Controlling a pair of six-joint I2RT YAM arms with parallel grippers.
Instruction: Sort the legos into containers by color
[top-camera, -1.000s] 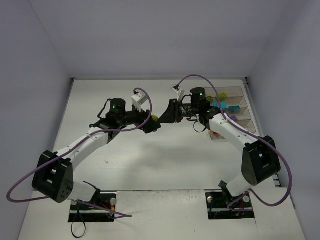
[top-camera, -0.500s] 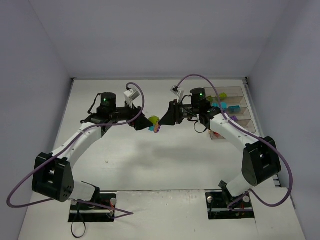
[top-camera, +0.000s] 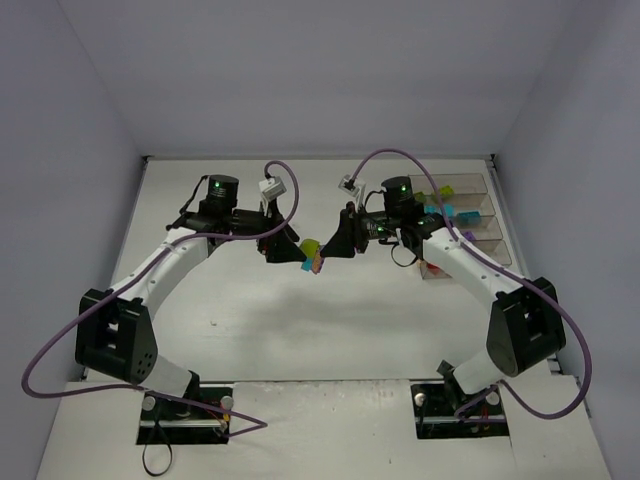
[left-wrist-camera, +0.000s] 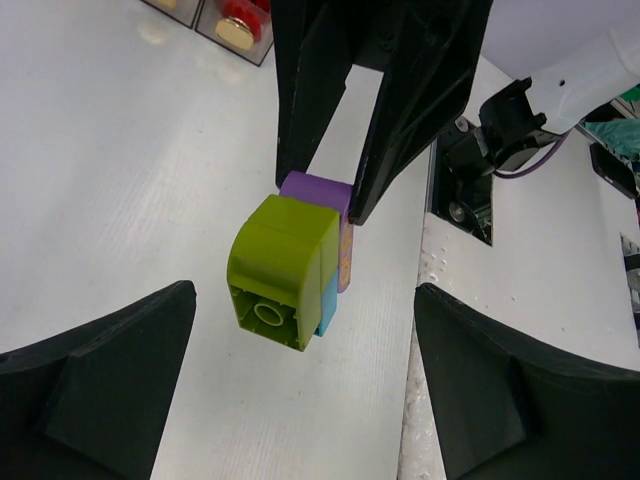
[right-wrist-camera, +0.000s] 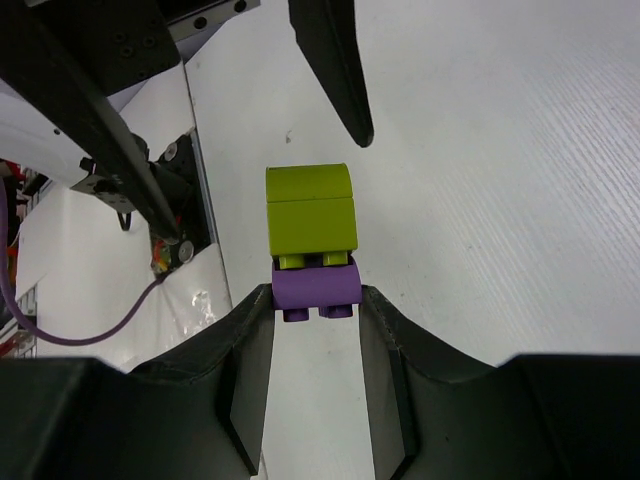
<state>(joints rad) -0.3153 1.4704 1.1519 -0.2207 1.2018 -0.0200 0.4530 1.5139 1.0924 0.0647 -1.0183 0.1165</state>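
Here, starting at the left, the left tool (top-camera: 284, 250) hangs above the surface (top-camera: 250, 320) with its jaws spread wide and nothing between them. We judge it is posed that way so its two fingers can come in on either side of a brick. From its own camera the clump (top-camera: 311, 252) sits centred in the gap but ahead of the fingertips, touching neither.

The clump is off the surface, between the two tools. Its lime brick (left-wrist-camera: 280, 270) points toward the left tool, hollow underside showing, with a teal brick (left-wrist-camera: 328, 305) tucked against its side. The purple brick (right-wrist-camera: 316, 285) is at the back.

Further right, the right tool (top-camera: 333, 247) is closed down to a narrow pinch on that purple brick alone, so the lime one juts out past its fingertips — free to be taken. We read this as a hold for pulling the joined colours apart: one tool anchors the clump in the air and offers the exposed end to the other.

At the far right edge, the containers (top-camera: 475, 186) stand in a row behind the right arm, well apart from the clump, with loose bricks (top-camera: 441, 212) in them.
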